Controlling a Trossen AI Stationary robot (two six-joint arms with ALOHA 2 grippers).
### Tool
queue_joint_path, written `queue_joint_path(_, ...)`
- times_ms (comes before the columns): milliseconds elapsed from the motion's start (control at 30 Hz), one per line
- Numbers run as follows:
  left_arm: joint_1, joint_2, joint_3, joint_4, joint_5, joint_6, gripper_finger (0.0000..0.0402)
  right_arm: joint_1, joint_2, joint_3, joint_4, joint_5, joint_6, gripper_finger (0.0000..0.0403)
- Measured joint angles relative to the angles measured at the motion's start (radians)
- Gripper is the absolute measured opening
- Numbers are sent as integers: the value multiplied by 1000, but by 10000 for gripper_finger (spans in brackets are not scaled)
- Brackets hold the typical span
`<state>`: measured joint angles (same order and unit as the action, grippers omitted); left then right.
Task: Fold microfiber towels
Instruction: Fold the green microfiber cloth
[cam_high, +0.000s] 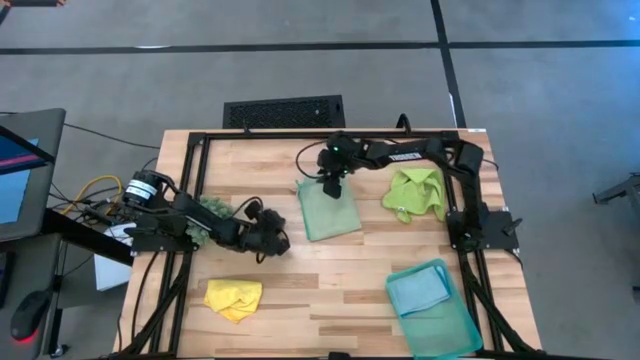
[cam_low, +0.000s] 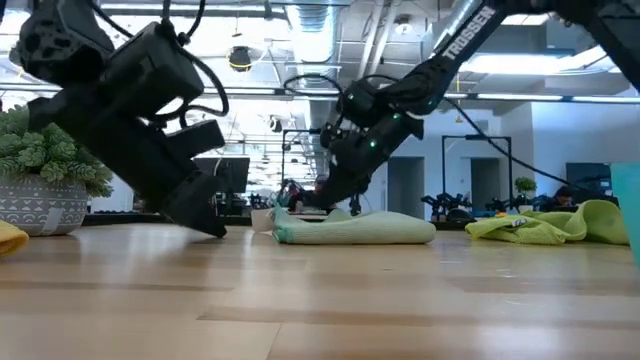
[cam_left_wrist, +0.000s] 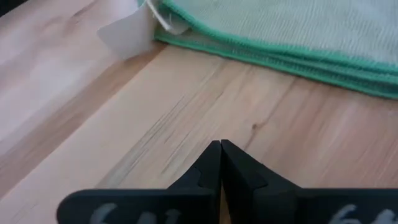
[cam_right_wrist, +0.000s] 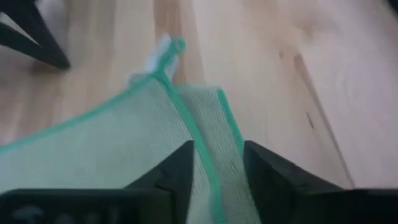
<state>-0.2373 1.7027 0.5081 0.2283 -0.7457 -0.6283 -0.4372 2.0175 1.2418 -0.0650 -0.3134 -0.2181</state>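
Towel colours on pale wood

Sage towel (cam_high: 329, 211) with teal edging; lime towel (cam_high: 416, 193); yellow towel (cam_high: 234, 298); light blue towel (cam_high: 418, 288) in teal tray (cam_high: 447, 331); black arms.

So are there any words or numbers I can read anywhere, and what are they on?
"TROSSEN": white letters on the right arm, readable in the low view; the same white mark shows on the arm in the high view, too small to read.
Pale marks on the left gripper body: too blurred to read.
White tag on the sage towel: no text can be made out.
Nothing else readable.
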Motion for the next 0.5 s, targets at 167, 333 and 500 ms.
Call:
queue_joint_path(167,7,0,0,25,28,23,0,-12,32,65,-134,-37,-100,231)
queue_joint_path(333,7,0,1,28,33,25,0,-9,28,98,-264,-2,-171,236)
queue_joint_path(500,7,0,1,28,33,25,0,-8,29,99,-334,4,-227,204)
